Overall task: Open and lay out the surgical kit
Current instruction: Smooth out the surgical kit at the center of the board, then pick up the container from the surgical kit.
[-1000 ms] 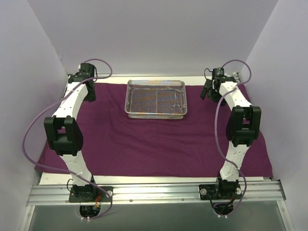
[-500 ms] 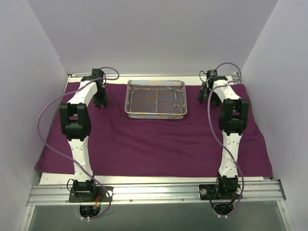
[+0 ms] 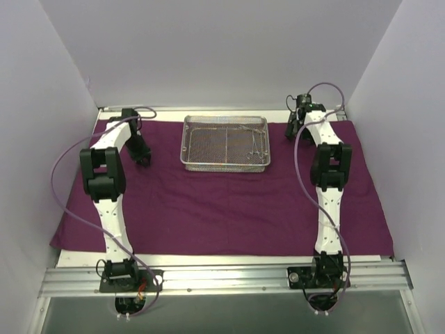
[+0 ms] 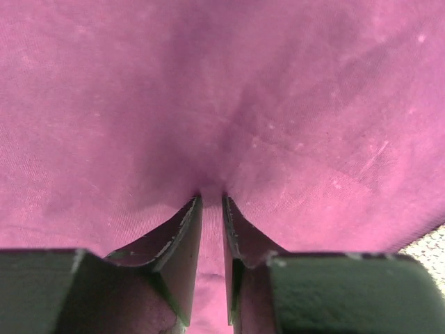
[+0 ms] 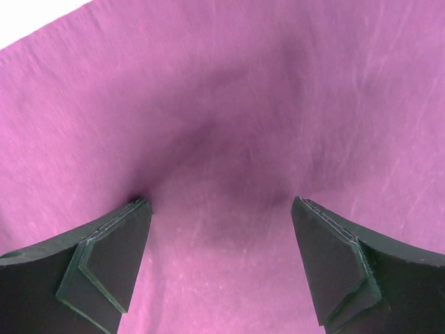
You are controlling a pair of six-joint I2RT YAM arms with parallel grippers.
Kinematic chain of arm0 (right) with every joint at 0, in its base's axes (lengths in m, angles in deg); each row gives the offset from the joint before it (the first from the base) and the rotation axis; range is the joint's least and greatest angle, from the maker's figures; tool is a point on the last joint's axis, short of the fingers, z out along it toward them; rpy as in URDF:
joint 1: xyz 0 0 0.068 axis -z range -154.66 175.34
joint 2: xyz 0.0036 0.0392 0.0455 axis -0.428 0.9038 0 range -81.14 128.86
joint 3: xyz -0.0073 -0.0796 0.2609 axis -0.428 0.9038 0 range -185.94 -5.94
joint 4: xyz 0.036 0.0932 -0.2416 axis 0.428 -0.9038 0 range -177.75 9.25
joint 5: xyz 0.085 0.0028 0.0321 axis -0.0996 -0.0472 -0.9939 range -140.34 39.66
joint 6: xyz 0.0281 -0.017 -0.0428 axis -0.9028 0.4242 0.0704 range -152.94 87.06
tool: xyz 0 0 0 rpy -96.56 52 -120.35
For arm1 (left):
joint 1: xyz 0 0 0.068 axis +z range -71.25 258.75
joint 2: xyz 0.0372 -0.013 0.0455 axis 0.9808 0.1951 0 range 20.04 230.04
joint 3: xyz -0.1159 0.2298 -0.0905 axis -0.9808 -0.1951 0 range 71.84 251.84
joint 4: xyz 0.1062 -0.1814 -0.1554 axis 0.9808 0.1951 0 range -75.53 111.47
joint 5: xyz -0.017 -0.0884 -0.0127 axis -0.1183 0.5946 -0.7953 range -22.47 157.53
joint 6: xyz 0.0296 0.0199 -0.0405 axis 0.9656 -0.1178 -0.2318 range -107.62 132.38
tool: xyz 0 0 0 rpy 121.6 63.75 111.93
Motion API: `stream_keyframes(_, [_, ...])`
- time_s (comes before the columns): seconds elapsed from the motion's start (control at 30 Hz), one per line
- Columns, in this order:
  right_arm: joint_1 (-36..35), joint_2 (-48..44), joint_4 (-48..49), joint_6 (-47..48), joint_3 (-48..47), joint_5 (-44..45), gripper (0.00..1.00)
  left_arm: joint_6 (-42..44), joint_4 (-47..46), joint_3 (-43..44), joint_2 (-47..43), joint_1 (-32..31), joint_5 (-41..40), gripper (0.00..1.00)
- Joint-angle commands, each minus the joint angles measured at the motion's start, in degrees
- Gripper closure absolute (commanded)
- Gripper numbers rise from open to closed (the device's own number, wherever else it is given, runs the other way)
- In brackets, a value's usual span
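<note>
A large dark purple cloth wrap (image 3: 229, 202) lies unfolded and spread flat over most of the white desk (image 3: 208, 259), with a rectangular silver wire-mesh tray (image 3: 222, 167) standing on its far middle part. A few thin metal scissor-like instruments (image 3: 254, 146) lie inside the tray, toward its right end. The left claw (image 3: 141, 154) is down on the cloth to the left of the tray, apart from it. In the left wrist view the left claw (image 4: 212, 202) has its two dark fingers drawn almost together, with a narrow empty gap between their tips, nipping nothing. The right claw (image 3: 295, 129) is near the tray's far right corner, clear of the mesh. In the right wrist view the right claw (image 5: 222, 243) stands spread wide, close above flat cloth (image 5: 229, 104), gripping nothing, with a strip of bare desk (image 5: 28, 17) showing past the hem.
</note>
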Motion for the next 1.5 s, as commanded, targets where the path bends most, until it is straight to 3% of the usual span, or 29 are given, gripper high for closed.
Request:
stream_keyframes(0.0, [0.10,6.21,-5.23,2.24,-3.28,4.31,0.14,-1.74,1.05,-1.31,1.80,1.36,3.25,0.72])
stream_keyframes(0.43, [0.10,10.35,-4.61,3.13,-9.62,-1.58,0.16,-1.39,-2.29,-4.47,-0.57,2.41,7.48,0.71])
stream_keyframes(0.67, [0.10,8.60,-6.29,-0.38,-22.36,-5.88,0.15,-0.95,-3.97,-6.68,-8.29,3.12,5.46,0.69])
stream_keyframes(0.93, [1.85,-5.28,-5.31,-1.36,-12.80,-5.62,0.12,7.03,-5.10,-2.19,-16.21,-2.93,-3.05,0.63])
stream_keyframes(1.07, [1.85,-12.05,-4.44,-2.49,-2.61,-7.38,0.13,11.62,-6.51,-4.03,-20.08,-7.77,-4.04,0.62])
stream_keyframes(1.23, [0.72,-22.24,2.84,-3.29,14.06,-19.82,0.13,12.51,-10.28,-9.47,-22.80,-9.28,4.47,0.63])
stream_keyframes(1.3, [-1.03,-24.01,5.23,-2.59,15.95,-23.45,0.13,11.98,-13.18,-11.15,-23.60,-9.28,10.10,0.63])
stream_keyframes(1.47, [-6.58,-23.23,4.18,1.10,15.52,-25.93,0.11,10.04,-14.07,-10.72,-22.90,-9.28,11.70,0.62])
